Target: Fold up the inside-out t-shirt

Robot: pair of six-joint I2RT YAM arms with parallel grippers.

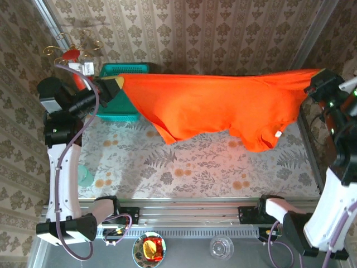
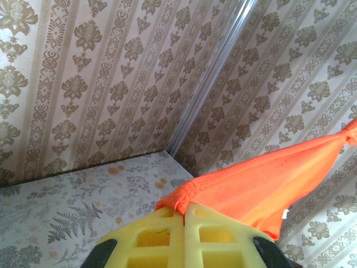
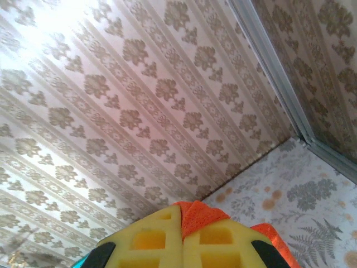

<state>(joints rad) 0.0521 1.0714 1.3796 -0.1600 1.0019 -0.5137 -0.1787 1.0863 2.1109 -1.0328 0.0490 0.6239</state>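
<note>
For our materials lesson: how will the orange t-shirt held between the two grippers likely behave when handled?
Probably floppy: the t-shirt sags between the left gripper and right gripper, lower edge hanging unevenly. Likely light, since two pinched corners carry it all. Unlikely to slip: fabric bunches in the shut left gripper.

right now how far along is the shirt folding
Done: the t-shirt is picked up, the left jaws shut on one end and the right jaws shut on the other. In hand: it hangs stretched between them above the table, lower edge sagging. Left: no fold shows yet; it likely needs laying flat, then folding.
</note>
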